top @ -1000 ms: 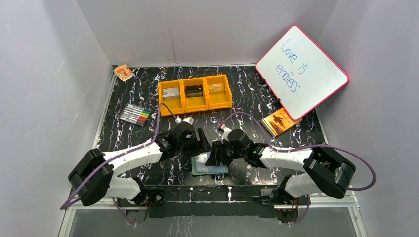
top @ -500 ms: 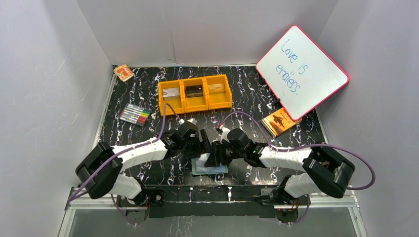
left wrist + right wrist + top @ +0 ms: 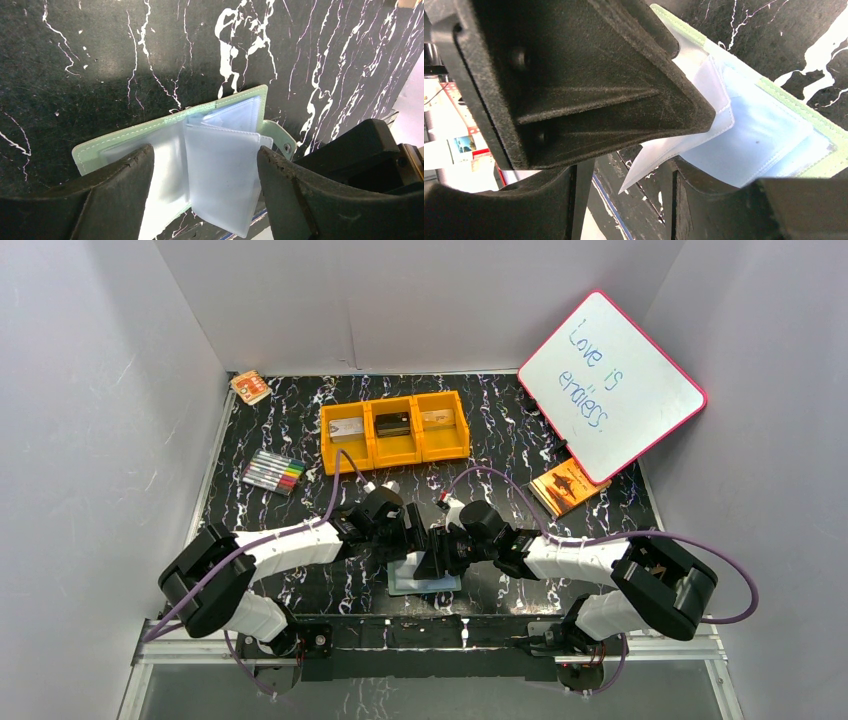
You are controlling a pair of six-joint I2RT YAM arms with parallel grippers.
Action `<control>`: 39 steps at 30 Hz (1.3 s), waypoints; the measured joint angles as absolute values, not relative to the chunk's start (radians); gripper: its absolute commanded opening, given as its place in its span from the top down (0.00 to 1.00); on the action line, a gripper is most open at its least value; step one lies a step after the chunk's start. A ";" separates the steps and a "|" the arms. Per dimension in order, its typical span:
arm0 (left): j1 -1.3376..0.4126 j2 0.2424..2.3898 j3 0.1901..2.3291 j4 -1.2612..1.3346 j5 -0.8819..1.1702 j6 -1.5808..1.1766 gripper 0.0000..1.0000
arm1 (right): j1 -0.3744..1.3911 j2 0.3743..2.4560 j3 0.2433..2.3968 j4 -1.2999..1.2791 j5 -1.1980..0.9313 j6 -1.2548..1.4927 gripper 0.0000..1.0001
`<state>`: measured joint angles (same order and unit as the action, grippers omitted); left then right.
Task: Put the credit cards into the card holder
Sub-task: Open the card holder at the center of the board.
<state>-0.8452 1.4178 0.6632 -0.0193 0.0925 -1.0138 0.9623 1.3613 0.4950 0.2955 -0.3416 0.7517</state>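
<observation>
Grey walls enclose a black marbled table (image 3: 250,530), where a job of filing cards has barely begun. A whiteboard (image 3: 610,385) leans at the far right corner. Near the far edge an orange tray (image 3: 396,461) holds all three cards, one per compartment: the silver card (image 3: 347,428) on the left, the black card (image 3: 391,424) in the middle and the tan card (image 3: 437,419) on the right. None has reached the card holder (image 3: 165,135), which lies open at the middle of the near edge with its clear plastic pockets fanned upward and empty, as far as can be seen. Opening the holder looks done; picking up and slotting in every card is left.

The left gripper (image 3: 204,152) hangs over the open holder with its fingers spread wide to either side of the pockets, gripping nothing; in the right wrist view one of its fingers lies over a pocket. The right gripper (image 3: 624,200) sits at the holder's snap-tab side, jaws parted by a narrow gap into which a pocket's corner pokes. Whether it touches that corner cannot be told.
</observation>
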 measured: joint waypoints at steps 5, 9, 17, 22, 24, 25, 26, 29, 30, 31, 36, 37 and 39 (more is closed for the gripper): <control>-0.845 1.417 0.663 -0.006 0.094 -1.014 0.27 | 0.962 1.361 0.495 0.295 -0.344 0.752 0.42; -0.845 1.417 0.663 0.000 0.095 -1.014 0.26 | 0.962 1.361 0.495 0.295 -0.344 0.752 0.42; -0.845 1.406 0.662 0.023 0.099 -1.014 0.25 | 0.962 1.361 0.496 0.295 -0.344 0.752 0.41; -0.845 1.406 0.662 0.024 0.104 -1.014 0.28 | 0.962 1.361 0.497 0.295 -0.344 0.752 0.41; -0.845 1.406 0.662 0.024 0.105 -1.014 0.30 | 0.962 1.361 0.500 0.295 -0.344 0.752 0.42; -0.845 1.406 0.662 0.023 0.106 -1.014 0.32 | 0.962 1.361 0.501 0.295 -0.344 0.752 0.42; -0.845 1.406 0.662 0.023 0.106 -1.014 0.33 | 0.962 1.361 0.502 0.296 -0.344 0.752 0.43; -0.845 1.409 0.662 0.024 0.106 -1.014 0.40 | 0.962 1.361 0.502 0.295 -0.344 0.752 0.43; -0.845 1.411 0.662 0.024 0.106 -1.014 0.43 | 0.962 1.361 0.502 0.296 -0.344 0.752 0.43; -0.845 1.413 0.661 0.024 0.106 -1.014 0.46 | 0.962 1.361 0.502 0.295 -0.345 0.752 0.43; -0.845 1.418 0.649 0.024 0.105 -1.013 0.61 | 0.962 1.361 0.502 0.295 -0.344 0.752 0.43; -0.845 1.418 0.646 0.022 0.105 -1.013 0.62 | 0.962 1.361 0.502 0.295 -0.344 0.752 0.44; -0.845 1.418 0.640 0.022 0.105 -1.013 0.64 | 0.962 1.361 0.502 0.295 -0.344 0.752 0.44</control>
<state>-0.8452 1.4178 0.6395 0.0216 0.1051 -1.0126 0.9623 1.3613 0.5018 0.2951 -0.3439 0.7525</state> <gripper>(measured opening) 0.387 0.567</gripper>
